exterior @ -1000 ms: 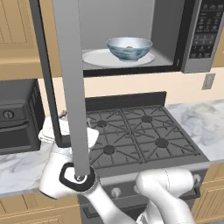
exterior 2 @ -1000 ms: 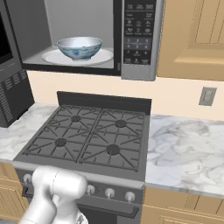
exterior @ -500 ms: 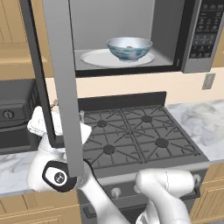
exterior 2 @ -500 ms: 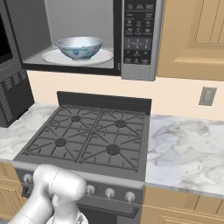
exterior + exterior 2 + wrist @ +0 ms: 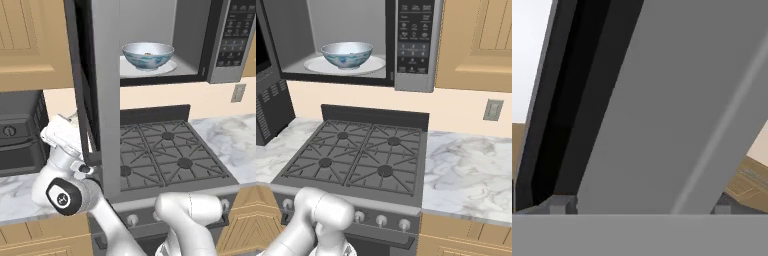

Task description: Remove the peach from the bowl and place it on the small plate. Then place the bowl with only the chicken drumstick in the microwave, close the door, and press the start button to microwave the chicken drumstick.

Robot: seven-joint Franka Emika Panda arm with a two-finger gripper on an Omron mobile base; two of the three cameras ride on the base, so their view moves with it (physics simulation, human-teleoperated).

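Inside microwave (image 5: 415, 45): one bowl (image 5: 347, 54); one door (image 5: 102, 95) ajar

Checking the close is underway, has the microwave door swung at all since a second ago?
Yes. The door has swung right, toward the bowl.

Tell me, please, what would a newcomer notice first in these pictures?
First, the microwave above the stove, with its door partly open. Inside, the pale blue bowl sits on the white turntable disc. In the left base view, the white arm reaches up beside the lower edge of the door, and in the hand view the door's grey frame stands right in front of the camera.
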